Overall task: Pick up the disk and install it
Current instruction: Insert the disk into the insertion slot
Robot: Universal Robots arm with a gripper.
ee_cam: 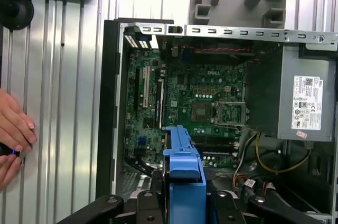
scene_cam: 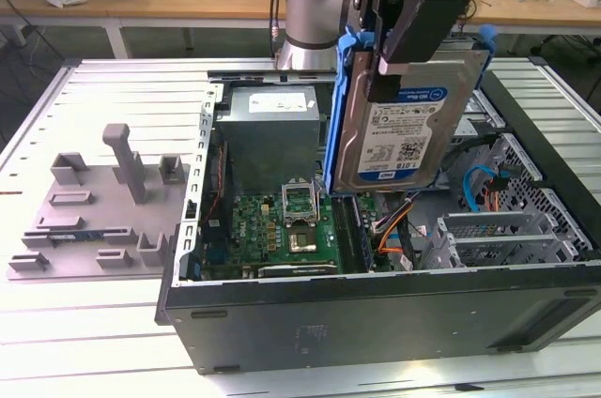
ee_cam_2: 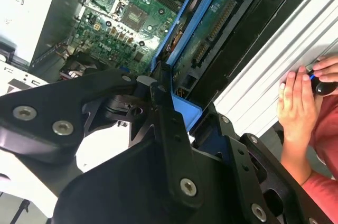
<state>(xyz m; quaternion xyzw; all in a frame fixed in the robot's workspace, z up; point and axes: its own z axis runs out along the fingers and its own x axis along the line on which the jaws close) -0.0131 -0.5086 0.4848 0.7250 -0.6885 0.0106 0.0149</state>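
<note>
Half done: in the exterior view the gripper (scene_cam: 387, 68) clamps the disk (scene_cam: 406, 140) at one o'clock above the motherboard (scene_cam: 282, 224), not yet installed.

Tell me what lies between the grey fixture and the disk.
In the exterior view, the case wall and the power supply lie between the fixture and the disk.

Slatted metal table (scene_cam: 94, 342) bears an open computer case (scene_cam: 376, 323) and grey fixture (scene_cam: 94, 220).

arm (scene_cam: 315, 4) cut at exterior view's top edge, disk (scene_cam: 408, 130) partly behind gripper (scene_cam: 383, 79), hand (ee_cam_2: 296, 110) (ee_cam: 13, 129) cropped in both wrist views
</note>
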